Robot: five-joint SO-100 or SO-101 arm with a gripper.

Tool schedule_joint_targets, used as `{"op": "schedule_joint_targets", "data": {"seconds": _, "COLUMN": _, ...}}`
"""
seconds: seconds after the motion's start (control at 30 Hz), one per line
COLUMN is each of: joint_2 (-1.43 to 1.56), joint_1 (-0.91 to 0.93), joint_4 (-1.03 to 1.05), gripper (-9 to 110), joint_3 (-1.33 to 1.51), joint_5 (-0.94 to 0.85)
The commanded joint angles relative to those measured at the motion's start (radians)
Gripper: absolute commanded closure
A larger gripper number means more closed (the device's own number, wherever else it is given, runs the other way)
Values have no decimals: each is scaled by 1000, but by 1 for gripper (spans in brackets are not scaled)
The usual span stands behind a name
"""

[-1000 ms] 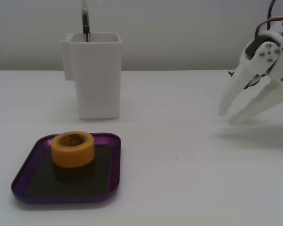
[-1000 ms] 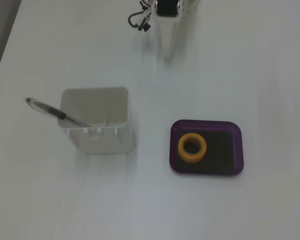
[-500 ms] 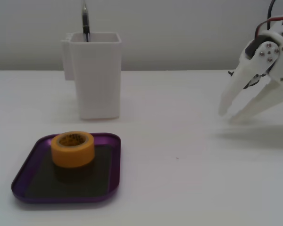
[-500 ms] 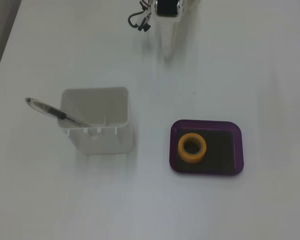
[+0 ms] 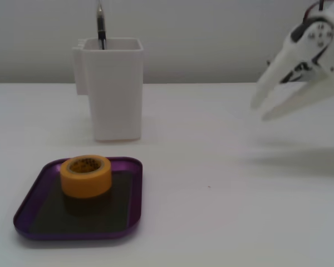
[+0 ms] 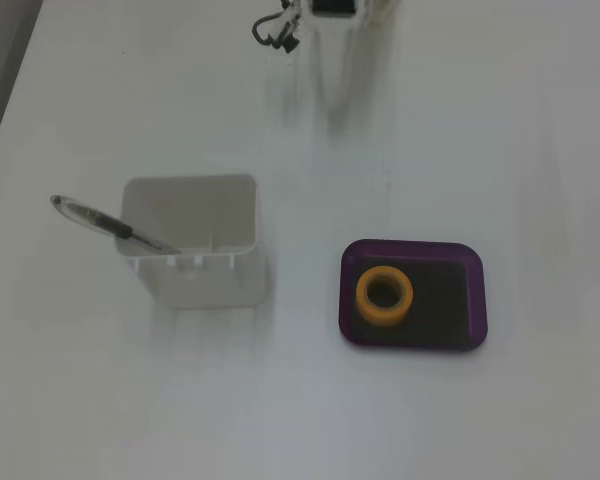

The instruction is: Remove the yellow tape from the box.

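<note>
Yellow tape [image 5: 86, 176] in purple box [image 5: 28, 212] — white container [image 5: 116, 89] with pen [image 6: 110, 226] behind, gripper [image 5: 256, 110] nearly shut, empty, well apart.

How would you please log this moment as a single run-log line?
stage: approach | pincer: nearly shut, empty, raised, far from box | yellow tape: upright in purple box | pen in white container

Yellow-orange tape [image 5: 86, 176] with a dark, mottled-looking core, though the print is too blurred to read, sits in a glossy purple box [image 5: 33, 196] whose floor is flat black. Behind it a plain white container [image 5: 113, 89] holds a clear pen [image 6: 105, 224] with a black grip. White table [image 5: 222, 211], white gripper [image 5: 258, 110], red and black wires up top.
</note>
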Motion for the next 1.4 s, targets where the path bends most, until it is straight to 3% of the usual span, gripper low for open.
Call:
{"op": "schedule_joint_targets", "data": {"seconds": 0.0, "joint_2": -63, "joint_1": -3, "joint_4": 2, "gripper": 98, "joint_3": -146, "joint_5": -54}}
{"op": "schedule_joint_targets", "data": {"seconds": 0.37, "joint_2": -999, "joint_1": -81, "joint_4": 8, "gripper": 97, "joint_3": -758, "joint_5": -60}}
{"op": "schedule_joint_targets", "data": {"seconds": 0.63, "joint_2": -1534, "joint_1": -310, "joint_4": 83, "gripper": 83, "joint_3": -1236, "joint_5": -58}}
{"op": "schedule_joint_targets", "data": {"seconds": 1.03, "joint_2": -2158, "joint_1": -244, "joint_4": 80, "gripper": 82, "joint_3": -1784, "joint_5": -58}}
{"op": "schedule_joint_targets", "data": {"seconds": 1.37, "joint_2": -2359, "joint_1": -195, "joint_4": 94, "gripper": 82, "joint_3": -2005, "joint_5": -58}}
